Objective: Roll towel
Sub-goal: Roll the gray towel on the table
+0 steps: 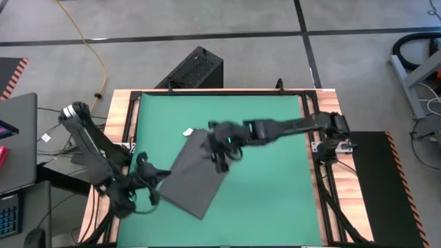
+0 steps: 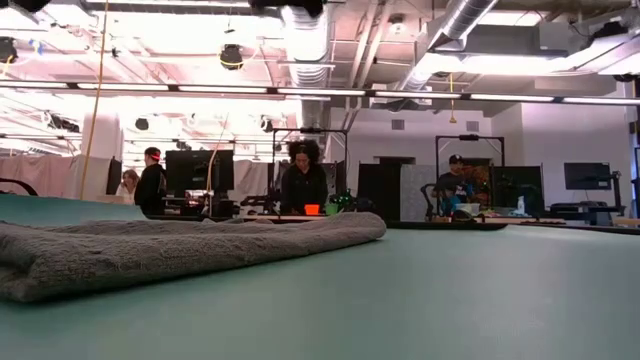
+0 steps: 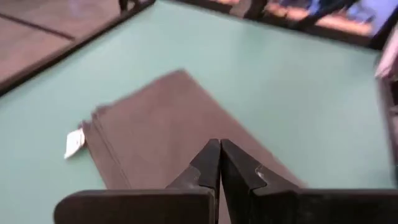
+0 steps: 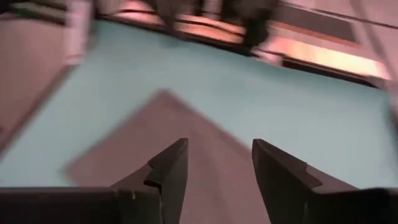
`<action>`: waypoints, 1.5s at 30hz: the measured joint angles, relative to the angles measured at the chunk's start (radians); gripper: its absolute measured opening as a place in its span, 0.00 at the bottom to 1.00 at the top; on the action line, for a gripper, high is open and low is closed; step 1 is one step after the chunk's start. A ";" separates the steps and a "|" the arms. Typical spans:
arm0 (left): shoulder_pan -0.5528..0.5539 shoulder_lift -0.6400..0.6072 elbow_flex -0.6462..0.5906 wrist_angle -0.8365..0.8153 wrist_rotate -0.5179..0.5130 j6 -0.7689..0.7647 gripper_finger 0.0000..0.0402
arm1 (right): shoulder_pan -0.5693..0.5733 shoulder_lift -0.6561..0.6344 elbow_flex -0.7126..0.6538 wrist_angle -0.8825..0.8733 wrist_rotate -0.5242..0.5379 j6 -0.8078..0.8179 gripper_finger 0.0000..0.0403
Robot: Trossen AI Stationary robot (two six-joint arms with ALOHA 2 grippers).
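I work over a flat green mat (image 1: 269,179) framed by a pale wooden table edge (image 1: 117,131), set on a grey concrete floor with a black box (image 1: 193,69) just beyond the far side. Level across the mat, the room behind shows bright ceiling lights, silver ducts, monitors and several people (image 2: 303,180) at benches. The dark grey soft folded towel (image 1: 196,176) lies on the left half of the mat, its long axis running diagonally from the near left toward the far centre, with its small white tag (image 1: 187,131) at the far end. My right gripper (image 1: 222,157) hangs above the towel's far right edge, fingers spread apart and holding nothing. My left gripper (image 1: 153,180) sits at the towel's near left edge, fingers pressed together; my left wrist view shows them closed above the cloth with nothing between them. Only the low view shows the towel as a thick, doubled layer with a rounded fold; only my left wrist view shows the stacked edges beside the tag (image 3: 74,142).
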 joint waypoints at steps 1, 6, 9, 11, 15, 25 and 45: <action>0.000 -0.039 0.000 -0.001 -0.005 0.025 0.00 | 0.036 0.001 0.000 -0.001 -0.004 0.000 0.49; 0.000 -0.193 0.000 -0.001 0.025 0.147 0.00 | 0.205 0.064 -0.001 0.016 0.101 0.004 0.50; -0.002 -0.237 0.000 -0.001 0.136 0.223 0.03 | 0.266 0.124 0.000 0.061 0.179 0.011 0.52; -0.002 -0.249 0.000 -0.001 0.204 0.230 0.06 | 0.295 0.177 -0.001 0.126 0.189 0.011 0.54; -0.002 -0.222 0.000 -0.002 0.308 0.240 0.12 | 0.350 0.275 0.000 0.273 0.249 0.059 0.59; -0.003 -0.102 0.000 -0.052 0.281 0.144 0.18 | 0.349 0.506 0.220 0.257 0.414 0.208 0.61; -0.023 0.149 0.000 0.052 0.394 0.013 0.11 | 0.371 0.687 0.566 -0.112 0.466 0.424 0.21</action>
